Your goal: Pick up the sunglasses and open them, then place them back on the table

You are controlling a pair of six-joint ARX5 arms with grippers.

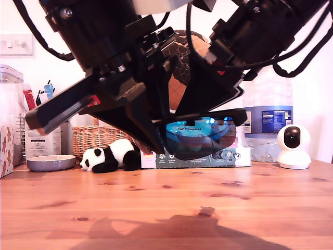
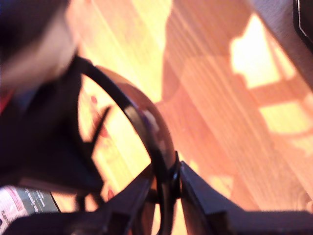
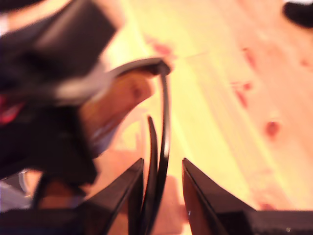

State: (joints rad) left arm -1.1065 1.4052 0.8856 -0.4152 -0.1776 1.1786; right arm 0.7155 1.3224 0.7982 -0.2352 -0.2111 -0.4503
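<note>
The sunglasses (image 1: 200,136), black-framed with a blue mirrored lens, hang in the air above the table (image 1: 166,208), under two black arms in the exterior view. My first gripper (image 2: 168,183) is shut on the rim of the sunglasses (image 2: 146,122), a finger pressing each side. My second gripper (image 3: 159,186) has its fingers close around the two slim arms (image 3: 165,122) of the sunglasses. One finger touches them and a thin gap shows beside the other. The wrist views do not show which arm in the exterior view is which.
Along the back of the table, from the exterior view's left, stand a grey dish (image 1: 51,162), a wicker basket (image 1: 93,136), a panda toy (image 1: 110,155), a flat box (image 1: 208,157), a large water bottle (image 1: 268,117) and a white camera (image 1: 294,147).
</note>
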